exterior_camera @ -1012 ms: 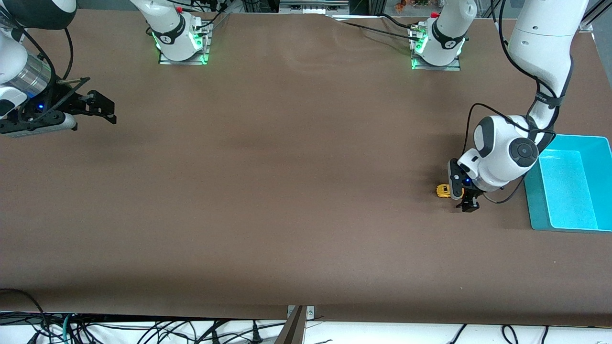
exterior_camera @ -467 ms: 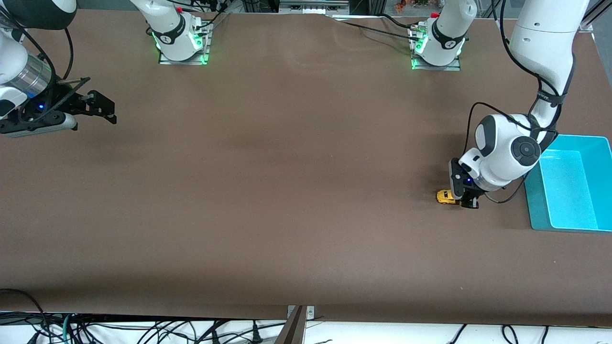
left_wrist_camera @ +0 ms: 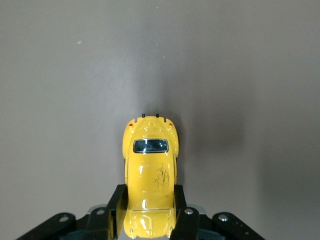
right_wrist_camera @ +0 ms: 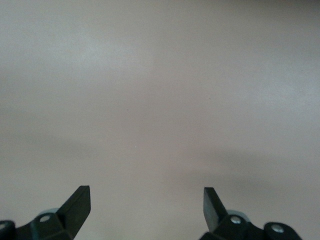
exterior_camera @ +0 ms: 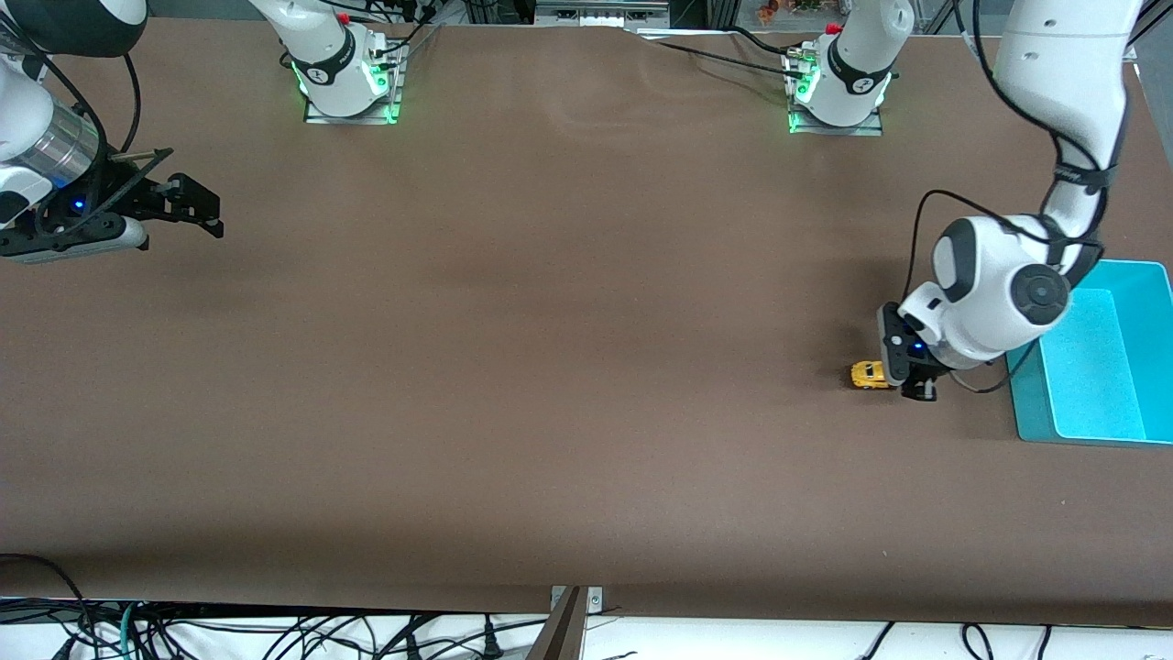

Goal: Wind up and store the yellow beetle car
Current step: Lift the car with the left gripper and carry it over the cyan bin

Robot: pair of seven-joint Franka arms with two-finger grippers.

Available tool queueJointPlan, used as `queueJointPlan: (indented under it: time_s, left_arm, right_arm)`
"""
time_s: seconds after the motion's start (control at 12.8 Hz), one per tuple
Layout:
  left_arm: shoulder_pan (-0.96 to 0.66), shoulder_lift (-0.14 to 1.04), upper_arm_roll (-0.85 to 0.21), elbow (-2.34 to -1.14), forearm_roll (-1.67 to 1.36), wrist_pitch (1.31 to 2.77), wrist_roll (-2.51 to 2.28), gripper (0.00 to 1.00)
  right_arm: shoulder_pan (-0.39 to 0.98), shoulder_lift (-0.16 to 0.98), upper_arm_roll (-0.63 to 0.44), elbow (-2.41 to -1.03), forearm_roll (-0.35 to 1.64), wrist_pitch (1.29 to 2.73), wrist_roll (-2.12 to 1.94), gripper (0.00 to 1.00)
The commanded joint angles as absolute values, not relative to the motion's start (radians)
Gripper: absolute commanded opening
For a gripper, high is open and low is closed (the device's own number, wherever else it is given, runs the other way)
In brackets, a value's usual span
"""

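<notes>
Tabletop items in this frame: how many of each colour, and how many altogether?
Yellow: 1, the yellow beetle car, clamped in the left end effector beside the bin.
Teal: 1, the bin at the left arm's end of the table.
Total: 2.

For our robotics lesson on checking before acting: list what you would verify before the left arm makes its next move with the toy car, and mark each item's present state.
1. Left gripper shut on the yellow beetle car, fingers on both flanks: ok.
2. Car centred between the fingers: ok.
3. Car's wheels in contact with the table for winding: cannot tell.
4. Teal bin beside the car, toward the left arm's end, open top unobstructed: ok.
5. Right gripper open, waiting over the right arm's end of the table, well away from the car: ok.
</notes>
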State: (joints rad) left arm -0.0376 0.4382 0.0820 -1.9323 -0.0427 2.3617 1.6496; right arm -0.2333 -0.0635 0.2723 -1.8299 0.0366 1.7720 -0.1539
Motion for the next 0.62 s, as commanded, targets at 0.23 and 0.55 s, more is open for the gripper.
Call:
queueJointPlan:
  time_s: [0.23, 0.55]
  left_arm:
    - [-0.011, 0.387, 0.224, -1.792, -0.035, 2.134, 1.885, 0.2]
    - [0.142, 0.387, 0.253, -1.678, -0.048, 2.039, 2.098, 0.2]
  right_arm:
    - [-0.224, -0.071, 0.262, -1.83, 0.051, 1.758, -0.15, 1.0]
    - [-0.224, -0.071, 0.262, -1.829, 0.048, 1.758, -0.152, 1.0]
